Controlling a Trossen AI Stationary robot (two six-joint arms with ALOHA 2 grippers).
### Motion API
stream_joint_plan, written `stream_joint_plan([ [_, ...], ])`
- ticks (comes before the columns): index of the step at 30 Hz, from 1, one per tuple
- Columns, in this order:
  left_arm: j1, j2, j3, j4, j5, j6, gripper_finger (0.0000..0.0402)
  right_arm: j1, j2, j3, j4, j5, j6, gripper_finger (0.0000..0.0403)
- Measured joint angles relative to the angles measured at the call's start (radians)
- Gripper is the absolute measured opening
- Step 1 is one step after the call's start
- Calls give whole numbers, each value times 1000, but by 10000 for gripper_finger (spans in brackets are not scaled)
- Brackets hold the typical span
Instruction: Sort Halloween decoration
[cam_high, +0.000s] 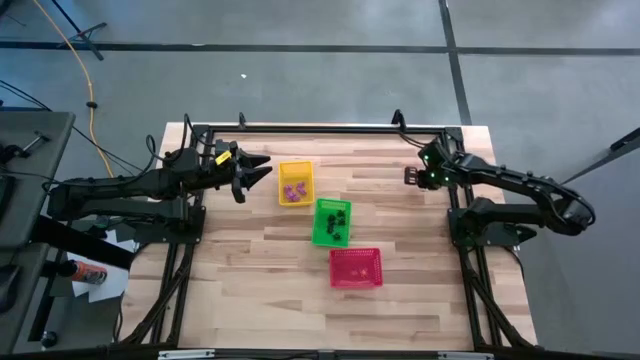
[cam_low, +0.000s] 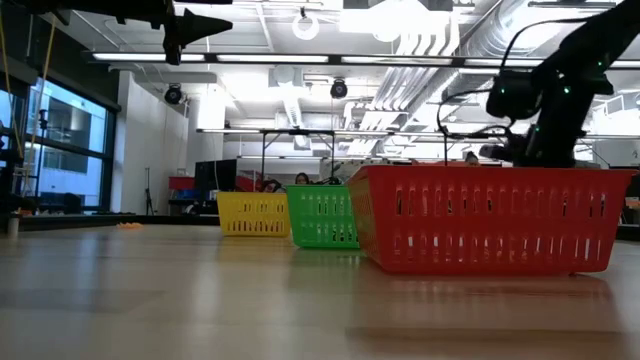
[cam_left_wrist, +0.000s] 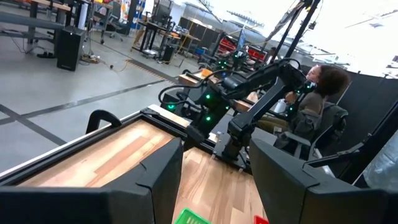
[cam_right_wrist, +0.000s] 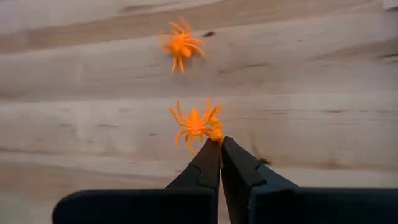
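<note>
While the right gripper (cam_right_wrist: 220, 140) hangs low over the far right part of the pale wooden worktop (cam_high: 250, 300), its two dark fingers are pressed together, pinching one leg of a small orange plastic spider (cam_right_wrist: 194, 123) that lies just ahead of the tips. A second orange plastic spider (cam_right_wrist: 180, 43) rests on the wood farther ahead of that gripper, well apart from the first. The leg grip looks thin, so the trinket could slip when lifted.

Well off to that gripper's side, three mesh plastic baskets sit in a diagonal row: a yellow basket (cam_high: 295, 183) holding tiny purple trinkets (cam_high: 293, 190), a green basket (cam_high: 332, 221) holding tiny black trinkets (cam_high: 337, 220), and a red basket (cam_high: 355, 268) that looks empty, probably meant for the orange spiders.

The left gripper (cam_high: 262, 170) waits raised in the air just beside the yellow basket, fingers spread apart and holding nothing.
</note>
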Motion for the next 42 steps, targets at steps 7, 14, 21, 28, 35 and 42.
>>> stream_joint_plan([
  [7,0,0,0,0,0,-24,175,-35,0,-7,69,-2,40,35],
  [14,0,0,0,0,0,-25,175,-36,0,11,92,8,35,115],
  [21,0,0,0,0,0,-24,175,-75,0,35,83,23,85,145],
  [28,0,0,0,0,0,-26,175,-81,0,34,40,-3,103,133],
  [35,0,0,0,-2,0,-26,175,-78,30,-8,129,-27,192,117],
  [42,0,0,0,-2,0,-26,175,-78,121,-10,254,-57,189,113],
])
